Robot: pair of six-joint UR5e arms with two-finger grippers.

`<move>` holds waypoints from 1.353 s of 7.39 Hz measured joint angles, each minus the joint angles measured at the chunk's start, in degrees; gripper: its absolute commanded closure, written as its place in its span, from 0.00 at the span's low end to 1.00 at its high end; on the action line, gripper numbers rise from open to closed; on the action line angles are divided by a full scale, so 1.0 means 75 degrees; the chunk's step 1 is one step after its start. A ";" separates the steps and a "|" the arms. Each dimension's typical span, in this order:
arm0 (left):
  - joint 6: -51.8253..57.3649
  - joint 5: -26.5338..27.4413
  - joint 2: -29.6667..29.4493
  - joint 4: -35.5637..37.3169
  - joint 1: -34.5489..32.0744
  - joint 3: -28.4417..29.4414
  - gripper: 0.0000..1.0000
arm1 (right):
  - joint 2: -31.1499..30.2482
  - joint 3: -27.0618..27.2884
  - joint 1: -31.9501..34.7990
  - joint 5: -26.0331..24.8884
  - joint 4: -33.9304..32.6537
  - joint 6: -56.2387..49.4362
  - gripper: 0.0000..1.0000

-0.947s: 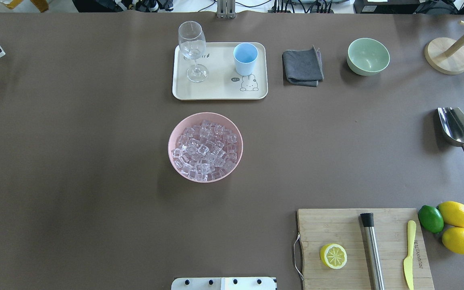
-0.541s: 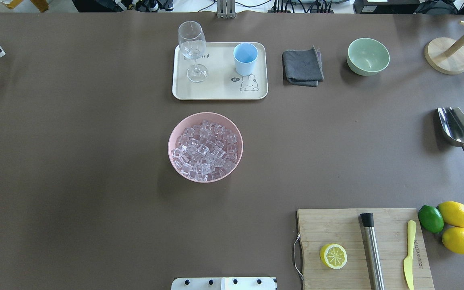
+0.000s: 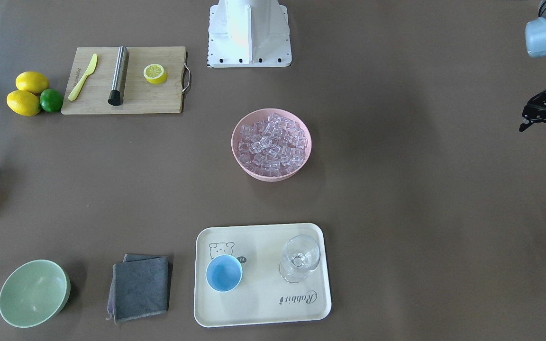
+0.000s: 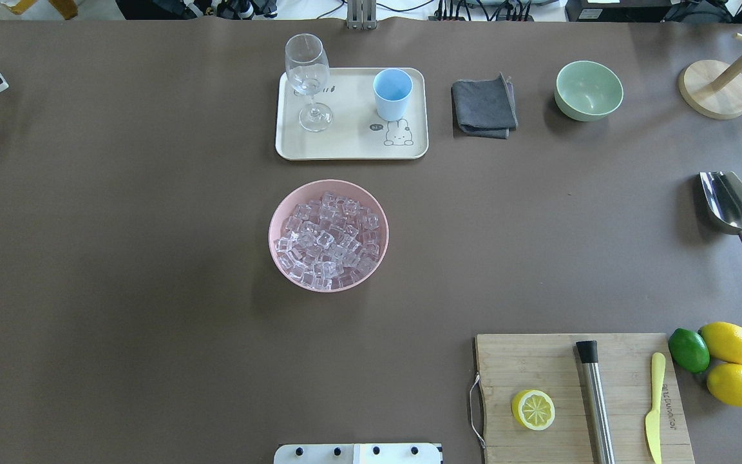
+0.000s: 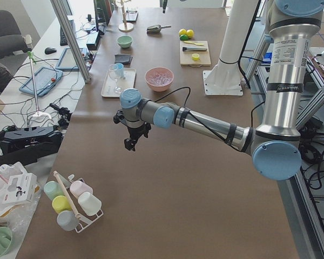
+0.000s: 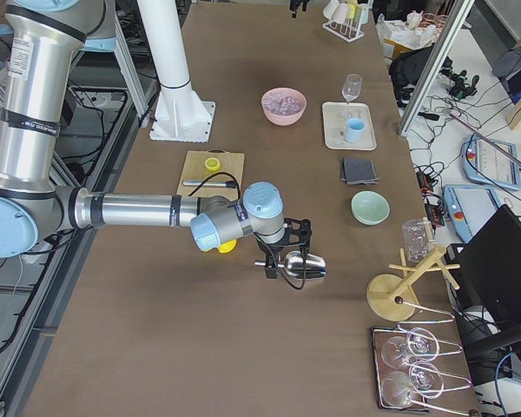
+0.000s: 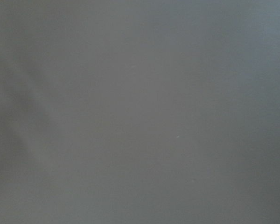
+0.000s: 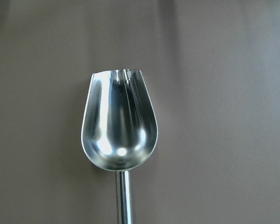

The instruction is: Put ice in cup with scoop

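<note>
1. Starting on the left: your left gripper (image 3: 544,136) hangs over bare table, fingers spread, nothing between them. Everything for this job sits well off to its right.
2. Moving right of that hand, you have one round pink bowl (image 4: 272,241) heaped with clear glassy ice cubes (image 4: 328,237), too many to count. Beyond it, farther from you, is one cream tray (image 4: 345,138) carrying one clear stemmed glass (image 4: 308,77) and one small light blue cup (image 4: 392,93), which is empty.
3. Right again: one folded grey cloth (image 4: 484,106), then one pale green bowl (image 4: 589,90).
4. Now the action. One shiny silver metal scoop (image 8: 117,126) lies just beneath your right gripper (image 6: 282,256), trough open upward, its bar handle running out the bottom of the wrist view. No finger shows there, but that hand is spread.
5. The pick-up looks like your step. Come down on the bar handle, not the trough, with the jaws square across it so it won't roll. Lift level. The ice and cup wait well to this hand's left.
</note>
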 measured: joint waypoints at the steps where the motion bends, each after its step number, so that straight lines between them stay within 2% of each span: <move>1: 0.0428 -0.0326 -0.0058 -0.0284 0.0336 -0.0141 0.01 | -0.0120 -0.0023 -0.0285 -0.0212 0.0391 0.0329 0.00; 3: 0.0697 -0.0580 -0.0141 -0.1189 0.1220 -0.0396 0.01 | -0.0279 -0.0041 -0.0848 -0.0604 0.1101 0.0884 0.00; 5: 0.0917 -0.0587 -0.0494 -0.1935 0.1876 -0.0429 0.01 | -0.0307 -0.0064 -0.1372 -0.1078 0.1411 0.0948 0.00; 7: 0.1377 -0.0547 -0.0785 -0.2679 0.2460 -0.0381 0.01 | -0.0289 -0.0230 -0.1711 -0.1194 0.1557 0.0996 0.02; 10: 0.1497 -0.0185 -0.1235 -0.3211 0.3428 -0.0316 0.01 | -0.0239 -0.0938 -0.1937 -0.1177 0.2485 0.1416 0.07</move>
